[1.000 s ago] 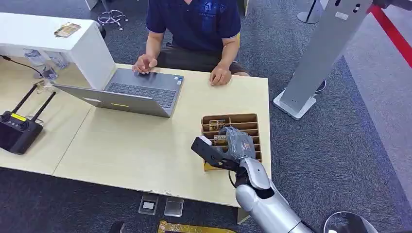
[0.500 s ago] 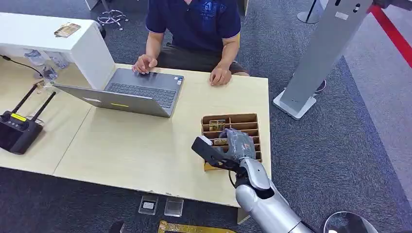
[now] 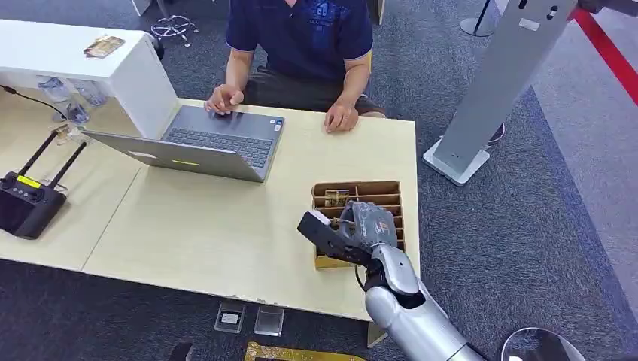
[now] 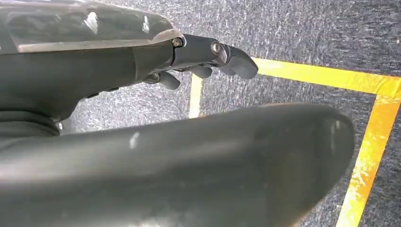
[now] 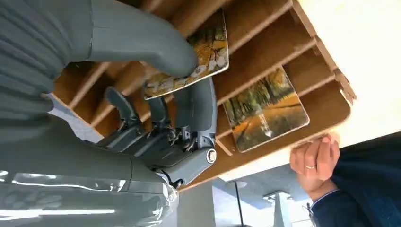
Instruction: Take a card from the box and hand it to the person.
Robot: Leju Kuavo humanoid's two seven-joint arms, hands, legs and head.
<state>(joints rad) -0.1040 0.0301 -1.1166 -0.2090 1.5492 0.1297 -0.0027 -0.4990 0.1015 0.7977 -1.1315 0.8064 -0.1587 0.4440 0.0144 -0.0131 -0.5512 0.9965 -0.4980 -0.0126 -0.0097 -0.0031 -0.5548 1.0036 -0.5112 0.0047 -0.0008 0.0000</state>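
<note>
A slotted wooden box (image 3: 376, 185) stands on the pale table (image 3: 211, 218) near its right edge. My right hand (image 3: 361, 226) reaches down into the box's middle slots. Up close, this hand (image 5: 156, 118) pinches a card (image 5: 203, 52) printed with autumn trees between thumb and fingers, the card still partly in its slot. A second card (image 5: 265, 113) of the same print stands in a slot nearer the person (image 3: 301, 37) and is also seen from above (image 3: 336, 197). My left hand (image 4: 208, 52) hangs over the floor, fingers loosely extended and holding nothing.
The person sits at the table's far side, one hand (image 3: 341, 118) flat on the table beyond the box, the other on an open laptop (image 3: 203, 143). A black antenna device (image 3: 30, 203) lies far left. A grey stand (image 3: 489, 98) rises right of the table.
My right hand has sunk slightly deeper into the box, its fingers covering more of the middle card. The person and the laptop have not moved.
</note>
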